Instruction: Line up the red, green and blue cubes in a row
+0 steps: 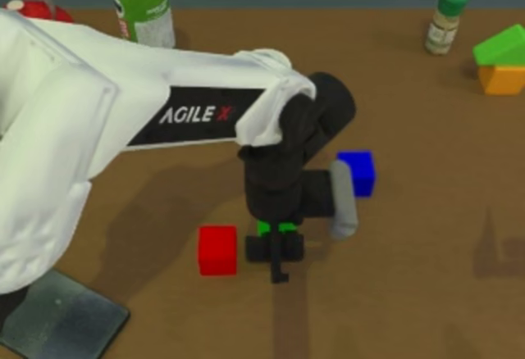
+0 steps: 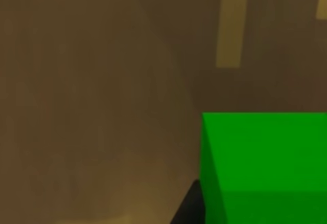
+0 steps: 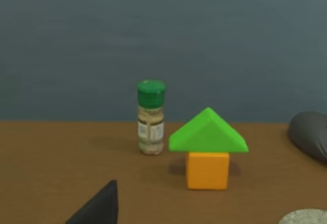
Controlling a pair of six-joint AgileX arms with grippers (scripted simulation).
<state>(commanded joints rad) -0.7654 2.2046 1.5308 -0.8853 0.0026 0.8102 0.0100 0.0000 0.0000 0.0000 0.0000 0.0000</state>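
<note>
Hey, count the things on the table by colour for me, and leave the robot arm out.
Red: 1, small matte red cube
Green: 2, small matte green cube, green wedge-shaped block
Blue: 1, small matte blue cube
Orange: 1, orange block
Partly green containers: 2, spice jar, tall can
Total: 7

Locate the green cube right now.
In the top view the green cube sits mid-table under the left gripper, between the red cube on its left and the blue cube farther right.

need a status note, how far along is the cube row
Done: red cube sits on the table. In hand: left claw is over the green cube, just right of red; grip unclear. Left: blue cube lies farther back right, out of line.
</note>
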